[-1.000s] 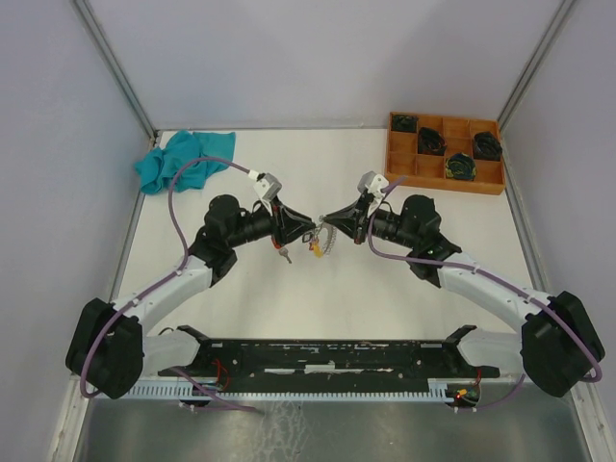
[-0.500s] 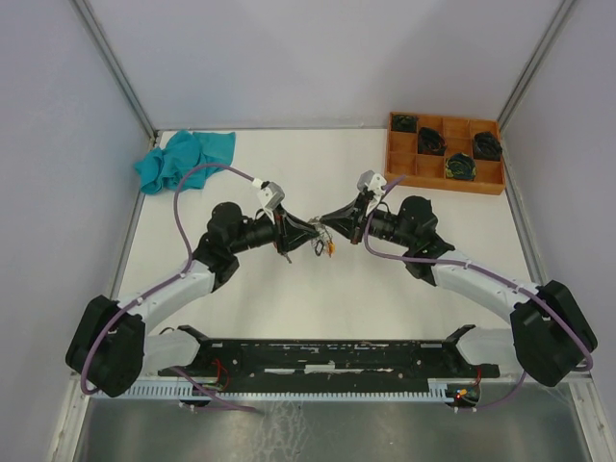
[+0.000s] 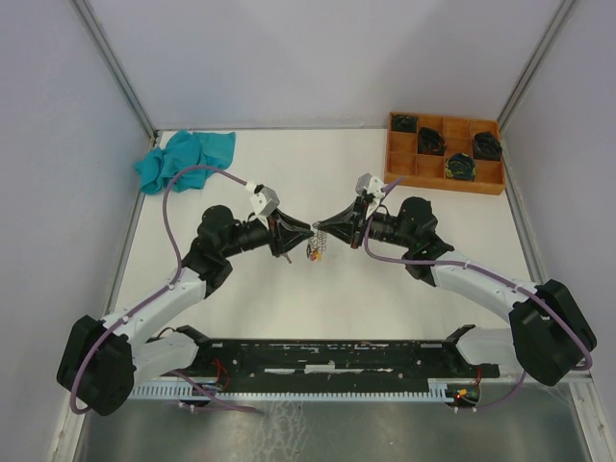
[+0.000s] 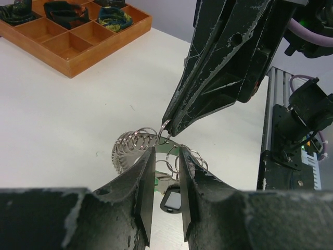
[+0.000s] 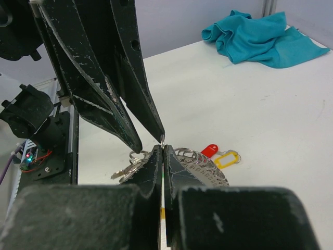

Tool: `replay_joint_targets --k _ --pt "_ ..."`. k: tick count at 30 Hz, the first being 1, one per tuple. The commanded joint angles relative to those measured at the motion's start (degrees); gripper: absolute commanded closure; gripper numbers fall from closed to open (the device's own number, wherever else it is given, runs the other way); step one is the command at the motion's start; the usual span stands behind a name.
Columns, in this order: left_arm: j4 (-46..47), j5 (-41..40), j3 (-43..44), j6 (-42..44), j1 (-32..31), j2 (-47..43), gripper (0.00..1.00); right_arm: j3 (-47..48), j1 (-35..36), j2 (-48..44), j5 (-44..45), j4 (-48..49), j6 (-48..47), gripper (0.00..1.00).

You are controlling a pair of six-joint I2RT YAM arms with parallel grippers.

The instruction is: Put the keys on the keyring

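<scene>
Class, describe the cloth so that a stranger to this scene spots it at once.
Take the white table and go to its far left corner. The cloth lies there crumpled; it is teal and soft, unlike the wooden tray in the far right corner.

The keyring [image 4: 136,147] is bare bright metal, thin silvery wire loops with a glossy sheen. The red tag [image 5: 209,150] and yellow tag [image 5: 228,159] beside it look like smooth plastic. The left gripper [image 4: 167,156] and right gripper [image 5: 163,150] are matt black, scuffed pale along the edges. The table [image 4: 57,120] is smooth matt white. The tray [image 4: 78,58] at the far right is warm wood, and the cloth [image 5: 260,36] at the far left is soft teal fabric, rumpled.
</scene>
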Motion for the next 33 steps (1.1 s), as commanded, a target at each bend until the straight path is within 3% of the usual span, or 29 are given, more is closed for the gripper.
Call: replay_joint_targets --k 1,17,33 --pt "-1.68 0.18 0.87 6.19 0.89 -1.96 0.68 1.94 -0.22 -0.01 -4.36 4.77 0.91 0.99" --pt "3.52 9.97 0.59 6.56 1.42 -0.03 0.71 3.05 -0.27 0.88 -9.34 4.49 1.35 0.99" --pt "3.41 12.92 0.80 6.72 1.38 1.09 0.92 3.77 -0.16 1.36 -13.09 4.78 2.83 0.99"
